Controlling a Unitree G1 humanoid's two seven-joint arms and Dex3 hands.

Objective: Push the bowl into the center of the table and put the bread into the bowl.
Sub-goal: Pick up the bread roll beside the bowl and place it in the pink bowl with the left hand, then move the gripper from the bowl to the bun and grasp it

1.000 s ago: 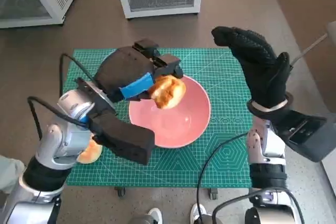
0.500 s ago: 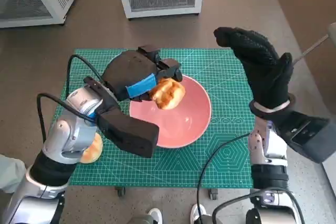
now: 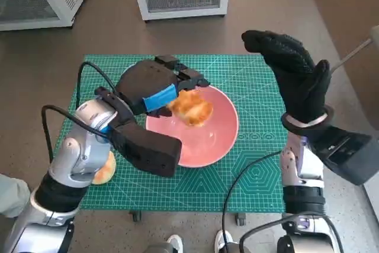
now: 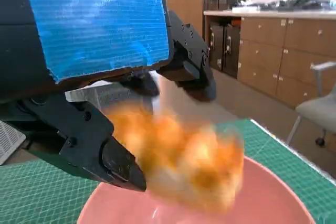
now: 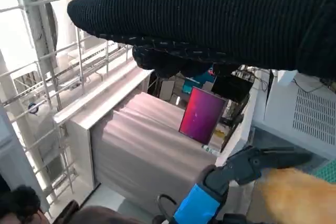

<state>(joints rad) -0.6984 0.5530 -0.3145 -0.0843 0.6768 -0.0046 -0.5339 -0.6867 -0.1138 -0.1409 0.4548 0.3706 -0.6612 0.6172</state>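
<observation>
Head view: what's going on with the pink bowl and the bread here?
The robot's left hand is over the round pink bowl, which sits on the green cutting mat. A golden bread roll is just below its spread fingers, blurred in the left wrist view, apparently dropping into the bowl. The gloved right hand is raised and holds nothing. Another bread piece lies beside the left forearm.

Head view evenly lit, sharp, soft shadows on green mat [image 3: 249,164]; wide-angle bending at edges. Left wrist view: bread [image 4: 184,158] motion-blurred, background cabinets soft. Right wrist view: bright backlight, window area blown out, glove [image 5: 220,19] dark.
</observation>
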